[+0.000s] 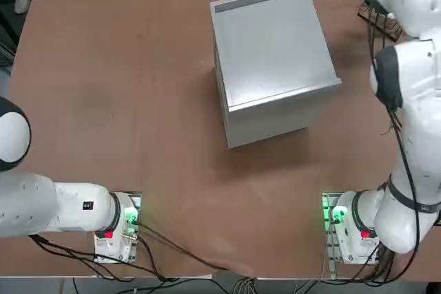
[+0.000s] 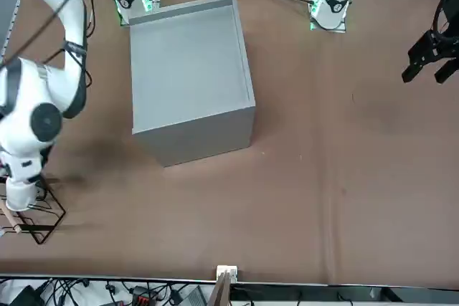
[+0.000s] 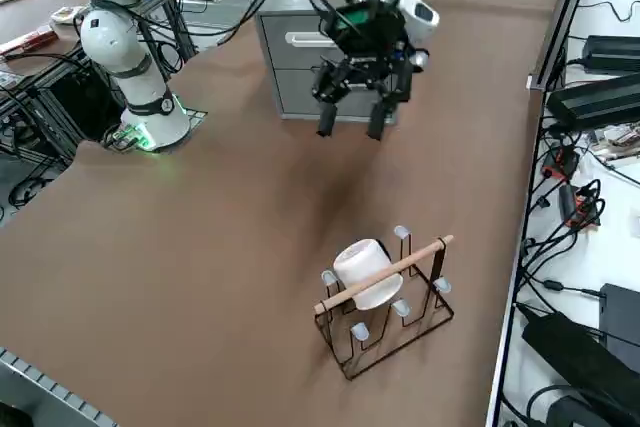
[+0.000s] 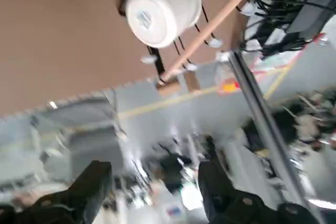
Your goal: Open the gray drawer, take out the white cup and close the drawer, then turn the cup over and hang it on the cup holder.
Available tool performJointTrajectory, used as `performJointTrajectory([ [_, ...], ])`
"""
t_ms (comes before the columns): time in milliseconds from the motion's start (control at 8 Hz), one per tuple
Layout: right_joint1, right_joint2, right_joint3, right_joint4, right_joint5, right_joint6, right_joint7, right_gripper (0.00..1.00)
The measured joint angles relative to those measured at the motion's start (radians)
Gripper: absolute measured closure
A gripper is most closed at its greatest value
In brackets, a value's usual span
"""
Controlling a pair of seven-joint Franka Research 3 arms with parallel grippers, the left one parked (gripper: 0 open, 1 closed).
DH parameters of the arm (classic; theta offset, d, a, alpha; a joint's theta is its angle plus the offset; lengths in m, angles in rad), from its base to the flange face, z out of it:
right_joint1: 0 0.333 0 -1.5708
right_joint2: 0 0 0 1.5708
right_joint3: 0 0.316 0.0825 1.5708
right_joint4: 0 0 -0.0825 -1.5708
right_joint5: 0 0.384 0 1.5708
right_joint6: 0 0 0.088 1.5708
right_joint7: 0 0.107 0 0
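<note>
The white cup [image 3: 366, 271] hung upside down on the cup holder [image 3: 385, 319] near the counter's [image 3: 200, 247] right edge, and the gray drawer [image 3: 305, 59] looked shut. The right gripper [image 3: 350, 117] hovered empty between cabinet and rack, fingers spread wide. The likeliest slip was a careless swing knocking the light rack or jarring the cup off its peg. Cables [image 3: 560, 197] lay beyond the counter's edge, out of the way.
</note>
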State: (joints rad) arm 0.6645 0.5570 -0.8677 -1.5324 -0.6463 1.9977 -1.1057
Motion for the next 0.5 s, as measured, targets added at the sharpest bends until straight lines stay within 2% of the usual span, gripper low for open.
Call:
performJointTrajectory([
  [500, -0.041, -0.183, -0.006, -0.001, 0.311, -0.157, -0.012, 0.00],
])
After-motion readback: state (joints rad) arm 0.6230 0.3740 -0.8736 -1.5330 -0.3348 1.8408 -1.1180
